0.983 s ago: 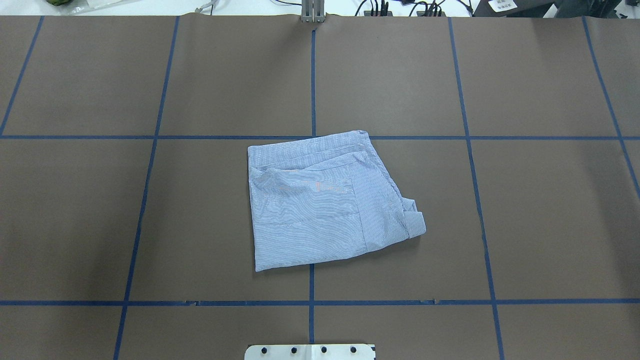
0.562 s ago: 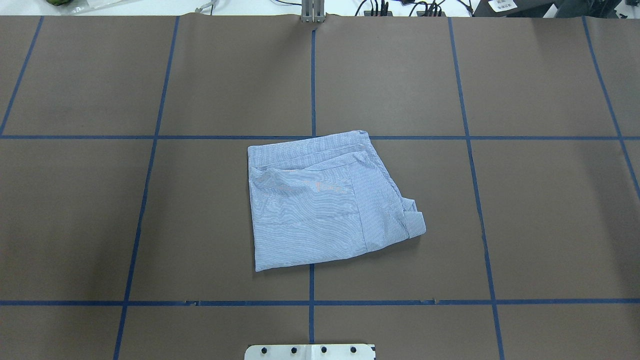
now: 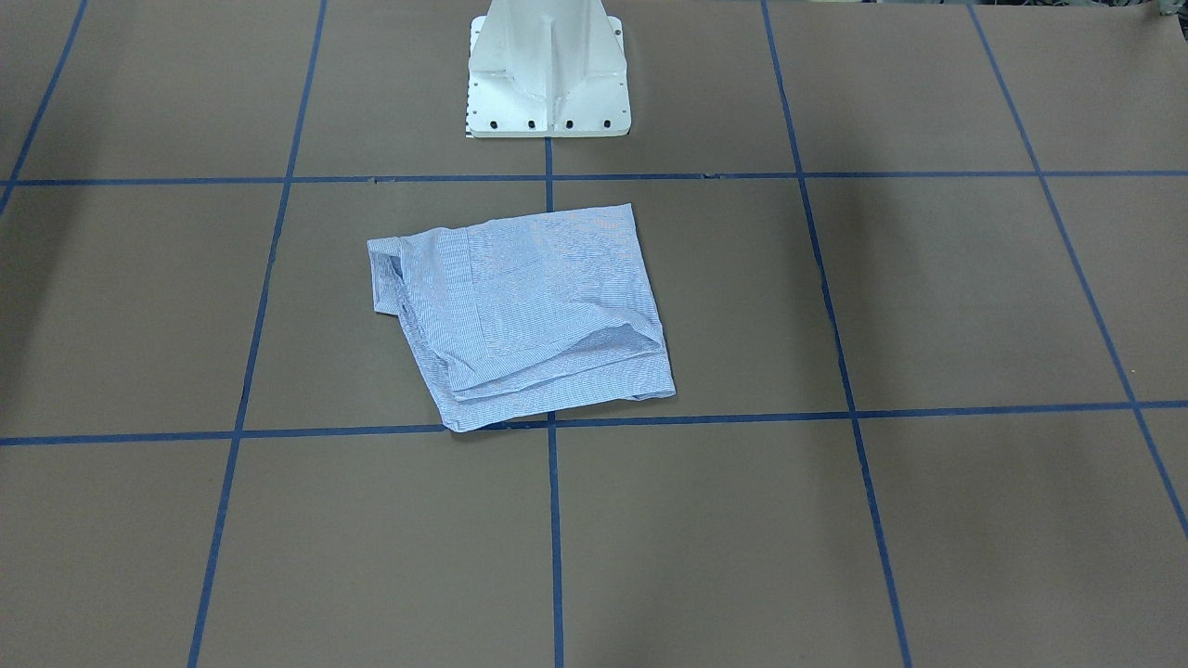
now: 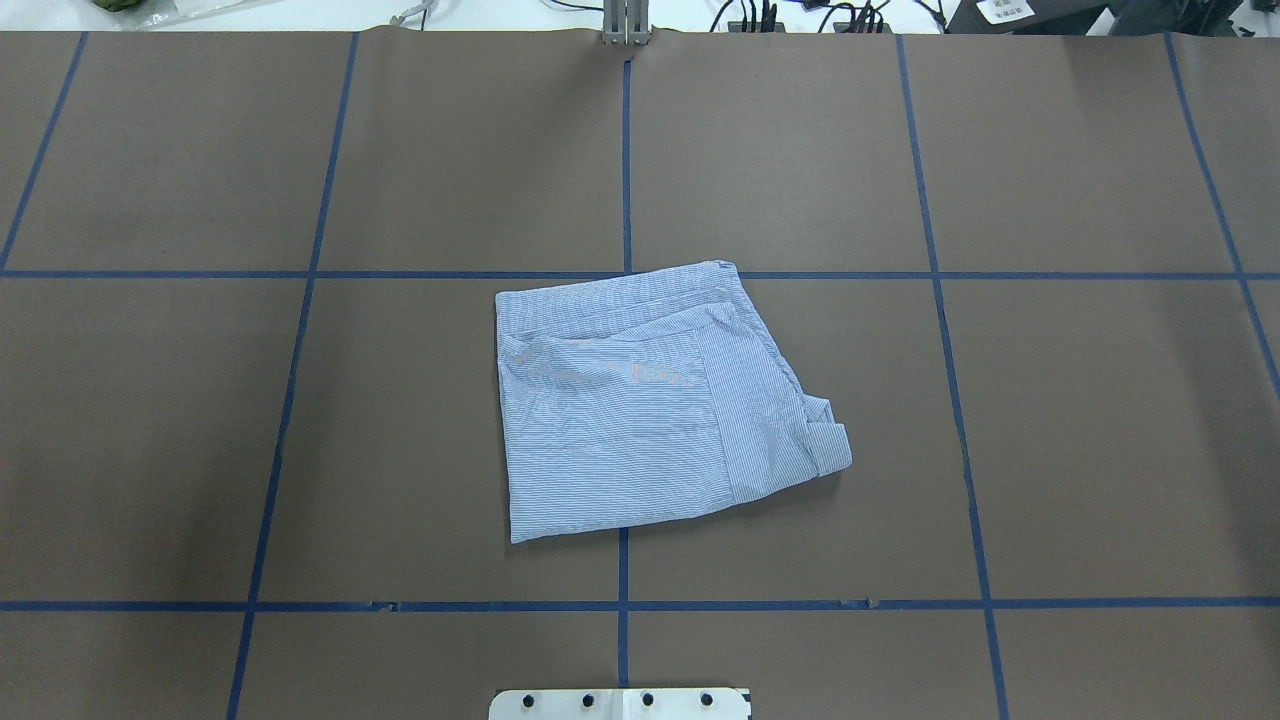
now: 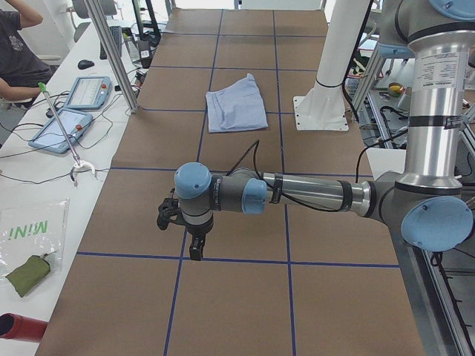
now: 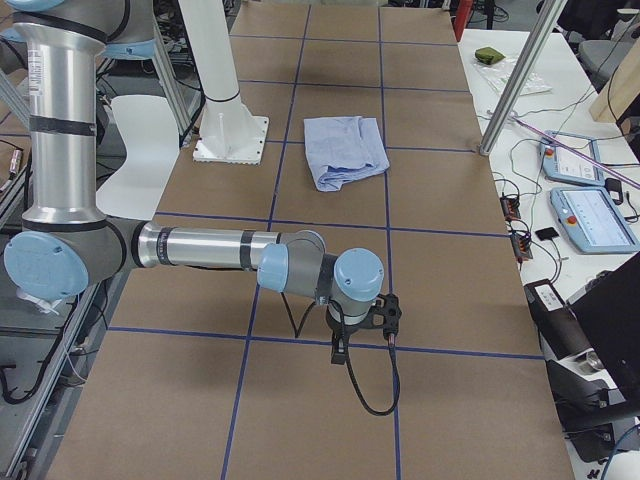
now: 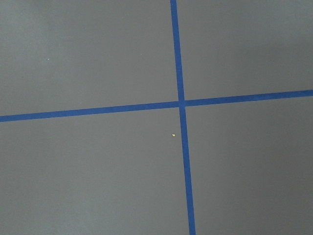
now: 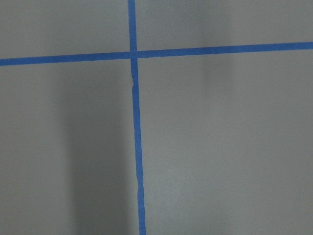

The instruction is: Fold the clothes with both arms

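Shirt (image 4: 650, 400) lay folded into a rough square at approx. centre of the brown table (image 4: 1050, 450), straddling the middle blue tape line (image 4: 625, 150); in the overhead view its 12 o'clock edge touched a cross-line, and a cuff end stuck out at the 4 o'clock corner; layers were stacked, w/ some wrinkles; nothing touched it. White pedestal base (image 3: 548, 74) sat at 6 o'clock from the shirt in the overhead view, apart from it.

L arm (image 5: 304, 194) reached out low over the table's left end, well apart from the shirt; left gripper (image 5: 178, 236) pointed down above the bare surface, holding nothing visible; spread or pressed together, can't tell. R arm (image 6: 200, 247) did likewise at the right end; right gripper (image 6: 365, 335) was also over bare table; its state, can't tell either. Both wrist cams showed only brown surface w/ tape crossings.

A person (image 5: 18, 44) sat at the side bench.
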`<state>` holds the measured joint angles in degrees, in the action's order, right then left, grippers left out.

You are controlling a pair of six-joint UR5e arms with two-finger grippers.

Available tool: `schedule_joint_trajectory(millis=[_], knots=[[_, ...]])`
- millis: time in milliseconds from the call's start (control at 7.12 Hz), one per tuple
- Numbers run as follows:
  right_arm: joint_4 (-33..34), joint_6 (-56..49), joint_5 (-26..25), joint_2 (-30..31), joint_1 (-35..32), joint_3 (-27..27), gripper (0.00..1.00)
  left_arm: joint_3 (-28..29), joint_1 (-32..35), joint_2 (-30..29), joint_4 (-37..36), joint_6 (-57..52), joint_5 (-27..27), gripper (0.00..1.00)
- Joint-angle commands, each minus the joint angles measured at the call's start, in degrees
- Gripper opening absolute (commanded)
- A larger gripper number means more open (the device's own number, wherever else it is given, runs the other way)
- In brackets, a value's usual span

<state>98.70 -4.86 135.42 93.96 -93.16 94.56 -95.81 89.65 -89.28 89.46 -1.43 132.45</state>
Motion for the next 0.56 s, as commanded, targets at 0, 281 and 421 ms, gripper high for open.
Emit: schedule_joint_trajectory(millis=[0, 281, 421], knots=[[-0.09, -0.06, -0.07, 0.08, 0.00, -0.08, 1.00, 0.10, 0.00, -0.02, 0.02, -0.07, 0.00, 1.00], [-0.09, -0.06, -0.15, -0.09, 0.00, -0.52, 1.00, 0.10, 0.00, -0.02, 0.02, -0.15, 0.00, 1.00], [-0.09, -0.06, -0.15, -0.09, 0.00, -0.52, 1.00, 0.10, 0.00, -0.02, 0.02, -0.15, 0.00, 1.00]])
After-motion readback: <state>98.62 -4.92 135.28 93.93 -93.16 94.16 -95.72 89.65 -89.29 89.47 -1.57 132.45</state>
